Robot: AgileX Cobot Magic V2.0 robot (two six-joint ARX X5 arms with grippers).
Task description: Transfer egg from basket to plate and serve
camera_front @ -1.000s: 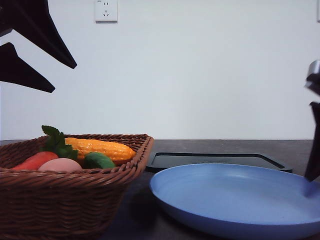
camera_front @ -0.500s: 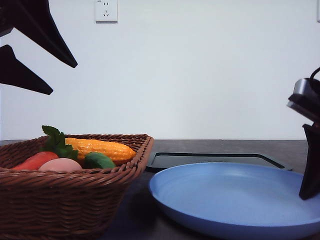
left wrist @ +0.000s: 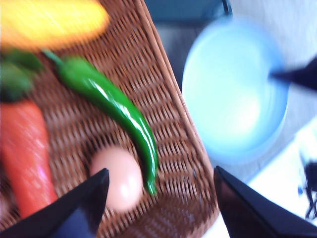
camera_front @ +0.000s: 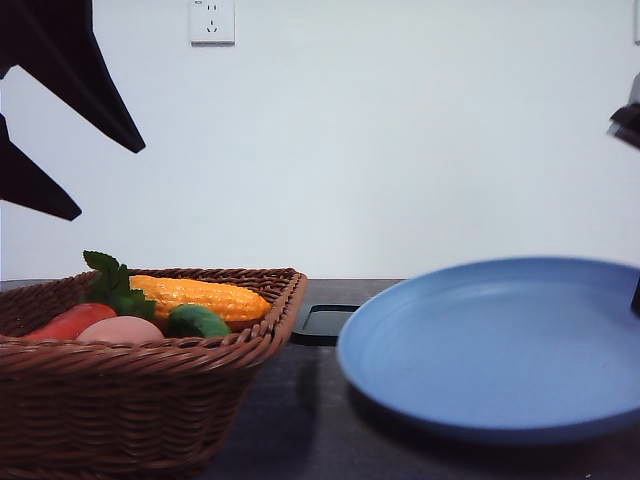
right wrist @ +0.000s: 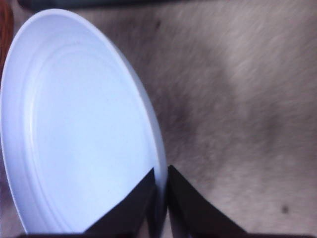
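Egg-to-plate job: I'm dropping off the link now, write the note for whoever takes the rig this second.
Left gripper: open, empty, above the basket, over the egg.
Right gripper: shut on the rim of the plate, which it holds tilted and raised beside the basket.
Egg lies in the basket between the carrot and the green pepper; a corn cob is behind.
Done: plate gripped and lifted.
Left: grasp the egg, place it on the plate, serve.
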